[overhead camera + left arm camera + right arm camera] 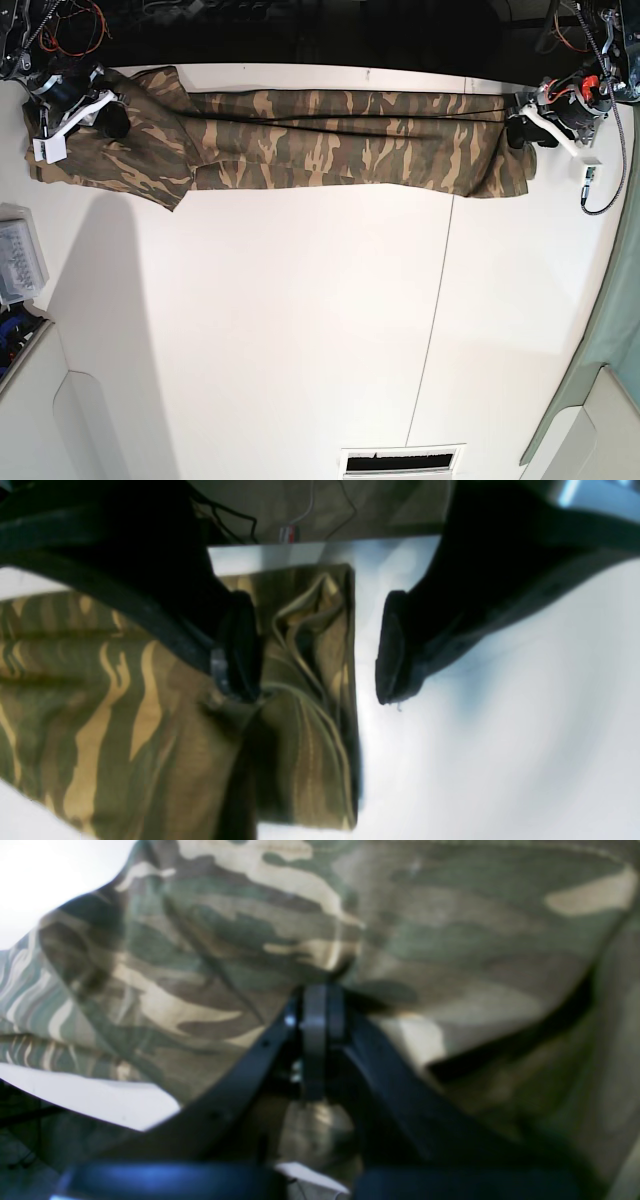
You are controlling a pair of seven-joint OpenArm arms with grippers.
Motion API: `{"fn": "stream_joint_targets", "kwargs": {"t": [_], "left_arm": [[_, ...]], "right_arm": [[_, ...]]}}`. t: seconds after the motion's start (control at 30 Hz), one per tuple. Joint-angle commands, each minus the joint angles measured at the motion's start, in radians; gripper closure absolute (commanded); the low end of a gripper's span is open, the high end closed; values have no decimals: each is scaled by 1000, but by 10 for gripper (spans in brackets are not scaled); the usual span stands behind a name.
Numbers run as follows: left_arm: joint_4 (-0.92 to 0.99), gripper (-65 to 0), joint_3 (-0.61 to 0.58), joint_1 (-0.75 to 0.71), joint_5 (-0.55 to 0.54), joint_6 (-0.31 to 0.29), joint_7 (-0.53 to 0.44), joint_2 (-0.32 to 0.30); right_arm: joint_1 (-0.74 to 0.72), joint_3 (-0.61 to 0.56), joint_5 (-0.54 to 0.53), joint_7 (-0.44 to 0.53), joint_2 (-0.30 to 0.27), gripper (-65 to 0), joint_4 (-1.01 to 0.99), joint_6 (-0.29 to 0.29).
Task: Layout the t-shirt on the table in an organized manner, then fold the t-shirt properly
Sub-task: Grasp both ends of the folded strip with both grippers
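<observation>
One t-shirt (330, 140), two grippers, one table (300, 330). The shirt lies stretched in a long band along the table's far edge, between both grippers. Right gripper (315, 1005) is pinched tight on a bunch of its cloth; left gripper (320, 650) is spread wide, holding nothing, straddling the folded hem. Soft, light, floppy (probably slides easily), so best taken at hems or corners.

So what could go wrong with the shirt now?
Only the right gripper is shut on the t-shirt; the left gripper is open at the other end. If the right one pulls, the loose end may slide and bunch up. The shirt also lies in a long narrow strip near the far edge of the table, so cloth might slip over it.
</observation>
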State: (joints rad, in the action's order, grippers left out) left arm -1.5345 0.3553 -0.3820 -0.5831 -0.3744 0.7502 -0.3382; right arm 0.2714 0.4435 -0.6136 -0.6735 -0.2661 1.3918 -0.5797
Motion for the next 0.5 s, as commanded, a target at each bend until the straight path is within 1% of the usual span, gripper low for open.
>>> {"fn": "stream_joint_targets", "kwargs": {"t": [0.0,0.1,0.17,0.2,0.23,0.33,0.4,0.43,0.47], "left_arm": [[-5,-400,-14,-1,-3,-16,6,-8],[-5,-400,-75,-1,-3,-74,10,-8],[-5,-391,-126,-1,-2,-80,9,-8],[-5,-355,-149,0,-1,-79,4,-8],[-5,-287,-171,-1,2,-79,-12,-8],[-5,0,-219,0,34,-79,-75,-8],[-8,0,-226,4,61,-79,-113,-8],[-12,0,-224,12,64,-76,-115,-8],[-16,0,-215,19,69,-61,-109,-9]], "right_arm": [[3,1,0,-19,-11,0,6,0],[3,1,0,-19,-11,0,6,0],[3,1,0,-19,-11,0,6,0],[3,1,0,-19,-11,0,6,0],[3,1,0,-19,-11,0,6,0],[3,1,0,-19,-11,0,6,0],[3,1,1,-19,-11,0,6,-1],[3,1,1,-19,-11,0,6,0],[3,1,0,-19,-11,0,6,-1]]}}
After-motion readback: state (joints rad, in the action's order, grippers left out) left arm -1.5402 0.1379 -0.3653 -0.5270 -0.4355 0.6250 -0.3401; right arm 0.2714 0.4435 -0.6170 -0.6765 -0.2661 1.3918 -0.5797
